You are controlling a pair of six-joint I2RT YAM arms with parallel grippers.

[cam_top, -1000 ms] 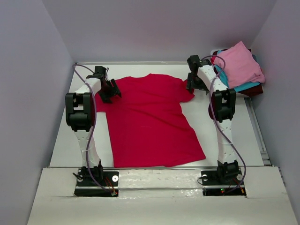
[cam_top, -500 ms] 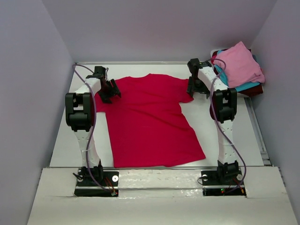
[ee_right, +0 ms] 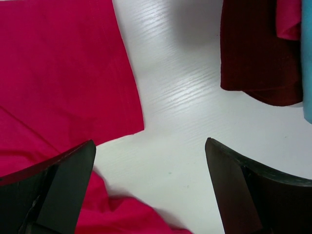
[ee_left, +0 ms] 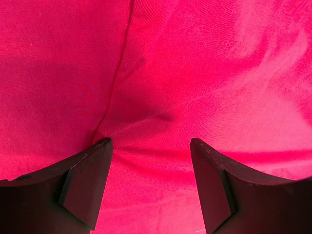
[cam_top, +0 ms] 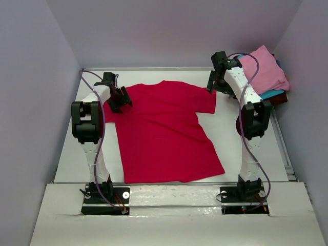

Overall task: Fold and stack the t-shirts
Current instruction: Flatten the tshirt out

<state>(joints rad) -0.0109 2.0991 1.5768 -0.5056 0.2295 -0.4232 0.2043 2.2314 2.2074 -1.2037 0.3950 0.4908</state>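
hovering low over a sleeve seam of the red t-shirt (cam_top: 164,128), the left gripper (ee_left: 150,142) has its fingers spread. a small pucker of cloth lies between the tips, nothing is pinched, and i cannot tell whether the tips touch the fabric. from this gripper the shirt runs flat across the white table (cam_top: 225,133), collar on the far side, hem towards the arm bases. the right gripper (ee_right: 150,143) stands with its fingers wide apart and empty, above bare tabletop. the shirt's other sleeve edge lies just to its left. to its right sits the pile, with the maroon t-shirt (ee_right: 253,48) at the bottom, the teal t-shirt (cam_top: 269,94) above it and the pink t-shirt (cam_top: 264,69) on top.
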